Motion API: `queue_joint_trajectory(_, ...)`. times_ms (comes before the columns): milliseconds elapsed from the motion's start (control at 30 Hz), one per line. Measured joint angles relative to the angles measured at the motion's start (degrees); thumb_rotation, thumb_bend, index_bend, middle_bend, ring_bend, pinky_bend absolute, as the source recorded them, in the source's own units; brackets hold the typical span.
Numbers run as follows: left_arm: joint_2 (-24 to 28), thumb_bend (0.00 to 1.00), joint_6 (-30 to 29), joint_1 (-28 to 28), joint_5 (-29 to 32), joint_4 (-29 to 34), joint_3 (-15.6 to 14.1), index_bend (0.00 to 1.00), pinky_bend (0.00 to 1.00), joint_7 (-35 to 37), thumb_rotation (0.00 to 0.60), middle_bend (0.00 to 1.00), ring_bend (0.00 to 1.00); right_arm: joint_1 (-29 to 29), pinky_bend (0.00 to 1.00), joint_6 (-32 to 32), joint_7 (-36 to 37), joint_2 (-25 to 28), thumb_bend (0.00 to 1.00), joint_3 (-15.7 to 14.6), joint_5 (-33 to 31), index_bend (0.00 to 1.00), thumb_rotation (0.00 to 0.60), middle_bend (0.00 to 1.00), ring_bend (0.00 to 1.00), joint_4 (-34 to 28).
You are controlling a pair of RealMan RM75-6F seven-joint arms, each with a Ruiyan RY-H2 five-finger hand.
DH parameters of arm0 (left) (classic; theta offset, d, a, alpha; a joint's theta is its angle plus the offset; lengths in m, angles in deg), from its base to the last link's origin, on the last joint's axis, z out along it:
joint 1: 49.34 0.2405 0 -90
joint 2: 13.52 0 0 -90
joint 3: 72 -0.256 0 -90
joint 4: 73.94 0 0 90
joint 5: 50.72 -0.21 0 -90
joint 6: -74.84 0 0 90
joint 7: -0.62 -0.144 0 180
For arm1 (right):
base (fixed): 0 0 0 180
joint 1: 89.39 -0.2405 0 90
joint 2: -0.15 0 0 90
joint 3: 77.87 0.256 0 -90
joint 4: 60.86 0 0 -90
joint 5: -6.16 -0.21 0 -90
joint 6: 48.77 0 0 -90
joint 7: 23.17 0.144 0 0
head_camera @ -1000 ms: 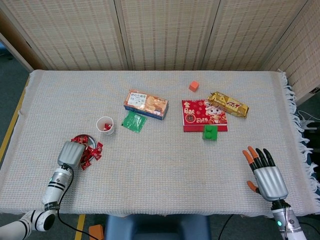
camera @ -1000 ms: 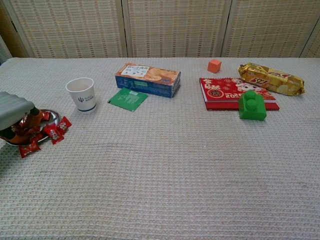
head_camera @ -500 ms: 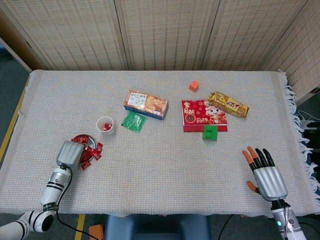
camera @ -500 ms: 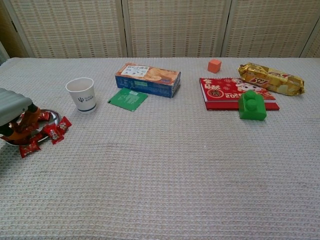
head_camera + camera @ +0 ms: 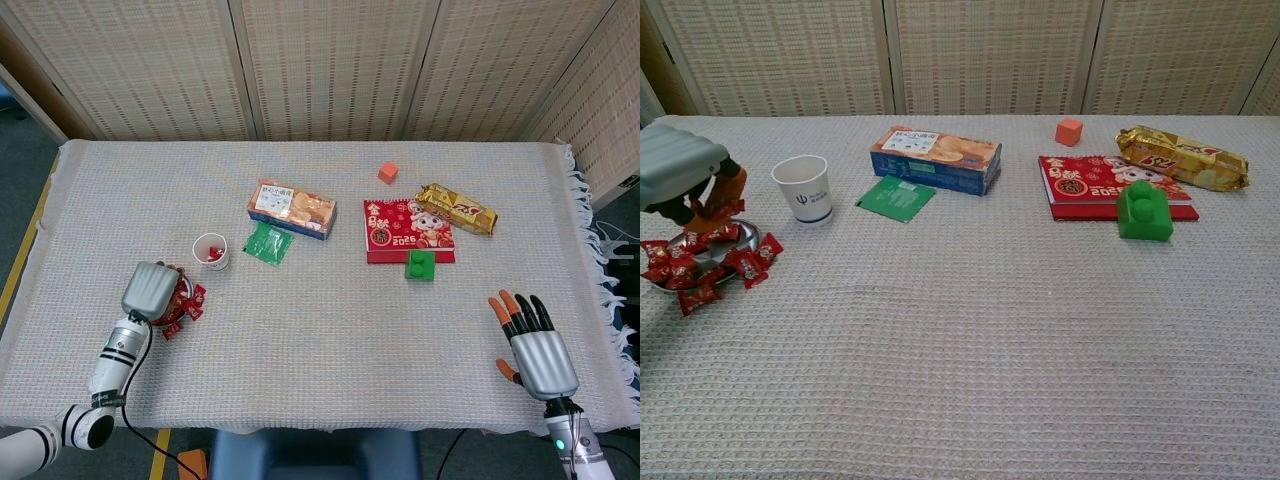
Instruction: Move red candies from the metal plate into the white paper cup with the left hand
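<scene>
The right hand [image 5: 541, 355] hovered at 5 o'clock, fingers spread, holding nothing. At 9 o'clock the left hand [image 5: 682, 172] hung over the plate [image 5: 740, 238], pinching a candy [image 5: 722, 209]; the cup [image 5: 804, 188] stood just beyond, toward 10.

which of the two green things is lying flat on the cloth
The green packet beside the biscuit box lies flat; the green block stands taller, resting in front of the red booklet.

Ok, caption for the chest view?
Left hand lifts a red candy off the metal plate, beside the white paper cup.
</scene>
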Motion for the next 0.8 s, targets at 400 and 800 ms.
queue_joint_trajectory(400, -1.9, 0.45, 4.6, -8.6, 3.5, 0.1, 5.6, 0.64, 1.0, -2.6, 0.6, 0.61, 0.58, -0.8, 0.02, 1.6, -1.2, -0.7, 0.12, 1.2, -2.9, 0.0, 0.6, 0.0, 0.0, 0.4)
queue_joint_trajectory(800, -6.4, 0.45, 7.7, -13.7, 5.2, -8.2, 6.5, 0.63, 1.0, -1.8, 0.6, 0.6, 0.58, -0.5, 0.02, 0.6, -1.2, -0.5, 0.12, 1.3, -3.1, 0.0, 0.6, 0.0, 0.0, 0.2)
